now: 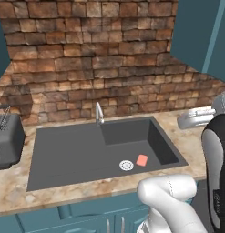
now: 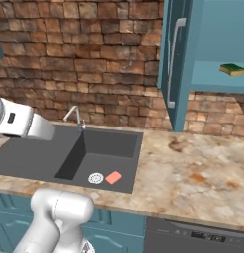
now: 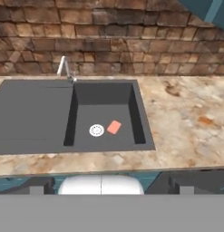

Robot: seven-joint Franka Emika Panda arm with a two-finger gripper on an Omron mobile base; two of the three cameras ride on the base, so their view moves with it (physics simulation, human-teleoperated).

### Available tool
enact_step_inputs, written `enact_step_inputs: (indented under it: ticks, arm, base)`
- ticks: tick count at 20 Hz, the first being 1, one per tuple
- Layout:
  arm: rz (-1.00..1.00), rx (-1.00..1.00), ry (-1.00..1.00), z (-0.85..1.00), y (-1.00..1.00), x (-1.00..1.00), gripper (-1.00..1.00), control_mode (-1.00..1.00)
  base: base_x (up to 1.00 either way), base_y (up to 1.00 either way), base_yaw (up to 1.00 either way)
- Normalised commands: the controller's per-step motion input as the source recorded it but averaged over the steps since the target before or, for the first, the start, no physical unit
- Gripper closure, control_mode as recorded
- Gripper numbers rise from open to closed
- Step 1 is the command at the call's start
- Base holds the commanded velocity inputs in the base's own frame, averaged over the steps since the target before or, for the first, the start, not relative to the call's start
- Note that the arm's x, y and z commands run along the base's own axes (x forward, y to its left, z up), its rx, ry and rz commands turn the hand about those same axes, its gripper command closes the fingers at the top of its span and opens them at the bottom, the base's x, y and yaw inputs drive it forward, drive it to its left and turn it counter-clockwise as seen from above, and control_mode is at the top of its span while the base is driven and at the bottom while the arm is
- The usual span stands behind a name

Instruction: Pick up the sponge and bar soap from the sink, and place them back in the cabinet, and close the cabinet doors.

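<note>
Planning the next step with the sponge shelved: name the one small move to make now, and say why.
Probably lower the open hand toward the bar soap. The sponge already lies on the cabinet shelf, while the soap still lies on the sink floor beside the drain. The hand holds nothing and looks down on the basin from well back, so closing in likely comes first.

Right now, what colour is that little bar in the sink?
Salmon pink: the bar soap, visible from the left base view.

Pink bar soap (image 1: 142,159) lies in sink (image 1: 68,154); sponge (image 2: 232,69) apparently on cabinet (image 2: 217,79) shelf.
</note>
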Motion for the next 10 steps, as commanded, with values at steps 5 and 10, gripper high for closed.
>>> enact_step_inputs:
  ticks: [5, 10]
  arm:
    - [-0.10, 0.08, 0.16, -0.21, 0.01, 0.33, -1.00, -1.00]
    - [-0.05, 0.11, 0.10, -0.51, 0.00, 0.20, -1.00, -1.00]
  base:
    - [0.00, 0.00, 0.00]
    - [0.00, 0.00, 0.00]
